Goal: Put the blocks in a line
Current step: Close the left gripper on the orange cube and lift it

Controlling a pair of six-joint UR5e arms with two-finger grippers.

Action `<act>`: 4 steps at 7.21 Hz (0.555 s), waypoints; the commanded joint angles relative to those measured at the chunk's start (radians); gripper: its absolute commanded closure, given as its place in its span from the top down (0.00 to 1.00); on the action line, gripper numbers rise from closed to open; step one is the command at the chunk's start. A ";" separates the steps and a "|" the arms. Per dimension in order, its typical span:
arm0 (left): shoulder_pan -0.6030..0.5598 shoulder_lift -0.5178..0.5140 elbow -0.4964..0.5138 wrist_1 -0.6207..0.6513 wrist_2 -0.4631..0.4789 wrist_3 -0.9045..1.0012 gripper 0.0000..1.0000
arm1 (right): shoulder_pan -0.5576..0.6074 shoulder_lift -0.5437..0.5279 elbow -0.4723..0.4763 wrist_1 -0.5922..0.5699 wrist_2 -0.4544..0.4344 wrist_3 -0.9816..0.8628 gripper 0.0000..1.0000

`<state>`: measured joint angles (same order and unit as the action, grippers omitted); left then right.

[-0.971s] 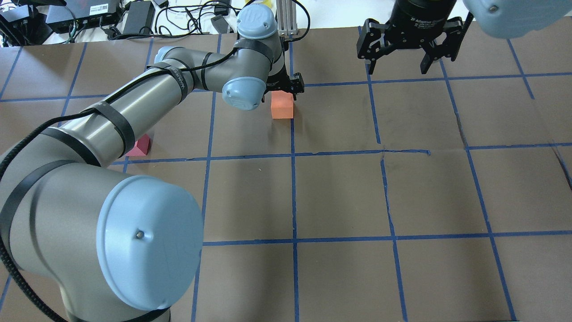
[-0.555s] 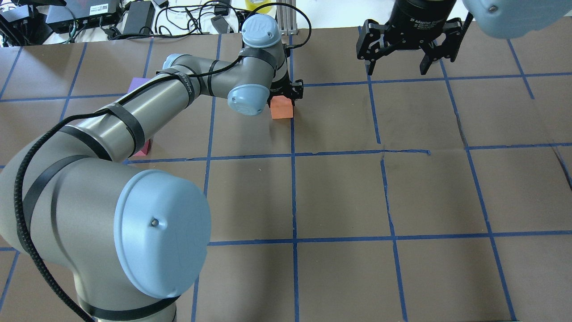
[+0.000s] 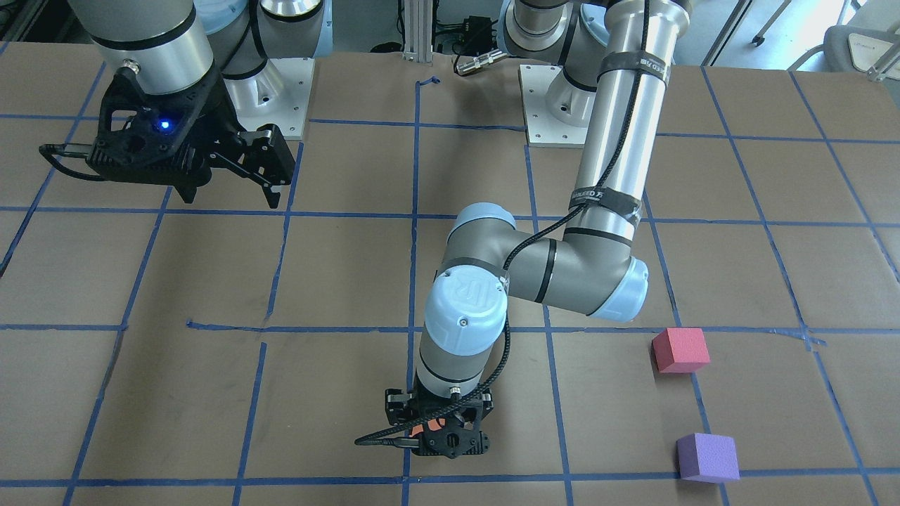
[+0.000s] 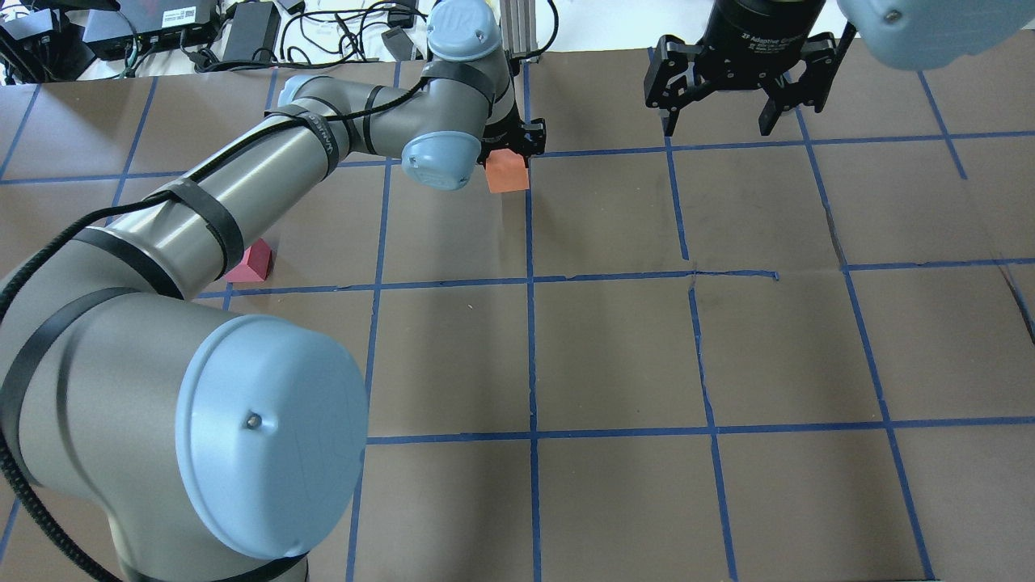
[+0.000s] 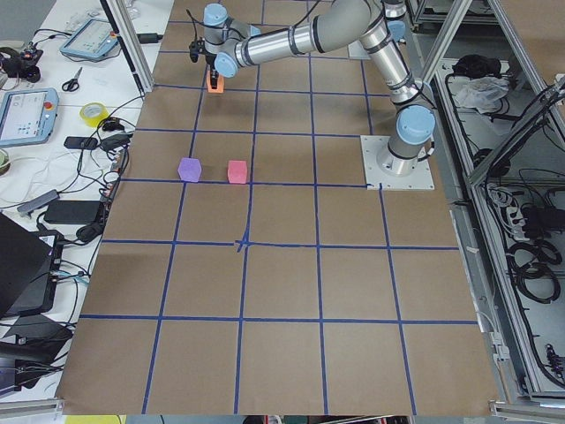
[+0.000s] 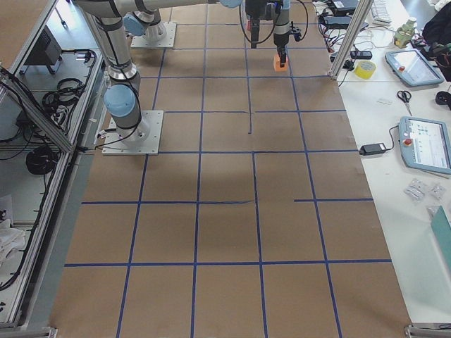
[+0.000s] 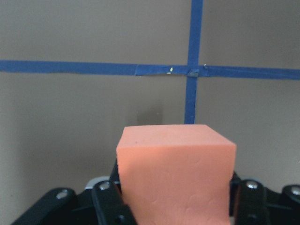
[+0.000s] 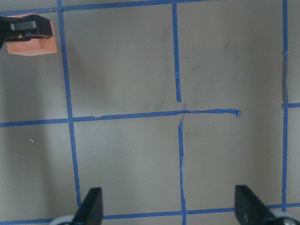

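Orange block (image 4: 508, 174), half hidden, gripped by left end effector (image 3: 436, 429); right end effector (image 4: 718, 121) gapes wide.

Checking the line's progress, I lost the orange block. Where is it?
In the overhead view the orange block is at far centre, held by the left gripper beside a blue tape crossing, right of the pinkish-red block.

left arm extended and gripping, right arm raised

left arm (image 4: 267, 166) reaches far forward, elbow bent, wrist apparently pointing straight down. left gripper (image 3: 437, 427) is clamped on the orange block (image 4: 508, 172). right arm (image 3: 144, 42) is held high, right gripper (image 4: 718, 113) facing down, fingers spread wide.
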<state>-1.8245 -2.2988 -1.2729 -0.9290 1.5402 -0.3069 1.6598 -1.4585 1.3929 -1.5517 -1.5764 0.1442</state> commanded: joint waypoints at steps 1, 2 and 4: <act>0.107 0.057 0.003 -0.089 0.003 0.018 0.32 | 0.000 0.000 0.000 -0.001 -0.001 0.000 1.00; 0.172 0.082 -0.012 -0.118 -0.005 0.101 0.24 | 0.000 0.001 0.000 0.001 0.001 0.000 1.00; 0.272 0.110 -0.028 -0.151 0.003 0.204 0.23 | 0.000 0.000 0.000 0.001 -0.001 0.000 1.00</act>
<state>-1.6186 -2.2105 -1.2907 -1.0494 1.5384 -0.1587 1.6604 -1.4584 1.3929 -1.5504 -1.5758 0.1442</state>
